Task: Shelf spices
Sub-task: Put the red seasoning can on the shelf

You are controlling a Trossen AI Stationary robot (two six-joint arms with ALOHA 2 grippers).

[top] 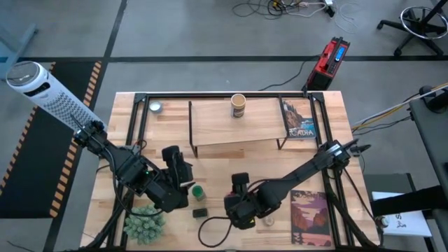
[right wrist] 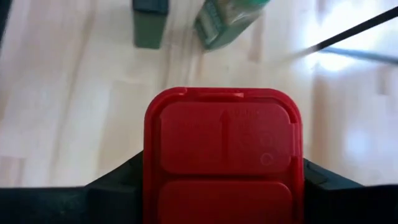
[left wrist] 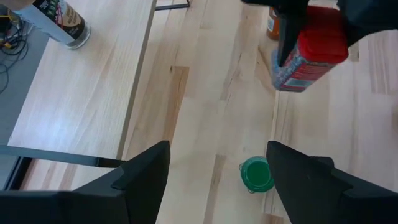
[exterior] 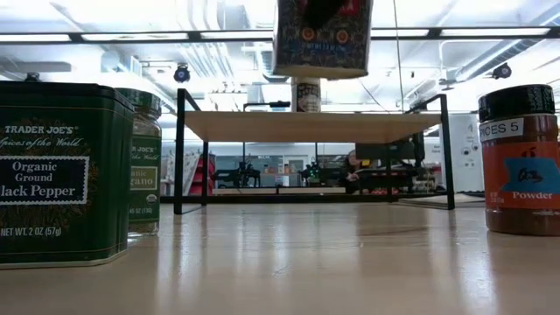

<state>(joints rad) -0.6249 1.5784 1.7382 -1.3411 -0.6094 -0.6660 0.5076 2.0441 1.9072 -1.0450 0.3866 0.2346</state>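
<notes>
Closest in the low view stands the dark square tin [exterior: 61, 171], upright on the table [exterior: 297, 262], its black-pepper label facing the camera. Just behind it is the green-lidded jar [exterior: 144, 162], also upright, and at the far side the dark-lidded brown jar [exterior: 518, 157] stands upright too. Above the table hangs the red square tin [exterior: 321, 37], clear of the wood; the right gripper [right wrist: 224, 180] has its fingers closed against the tin's sides, red lid [right wrist: 224, 149] toward the wrist camera, long axis running along the fingers. The left gripper [left wrist: 214, 171] hovers over the green-lidded jar [left wrist: 257, 174], fingers spread wide and holding nothing. Farther back, the shelf [top: 217, 120] carries the tan cylinder [top: 239, 106] upright, with a book [top: 299, 119] at its right end.
</notes>
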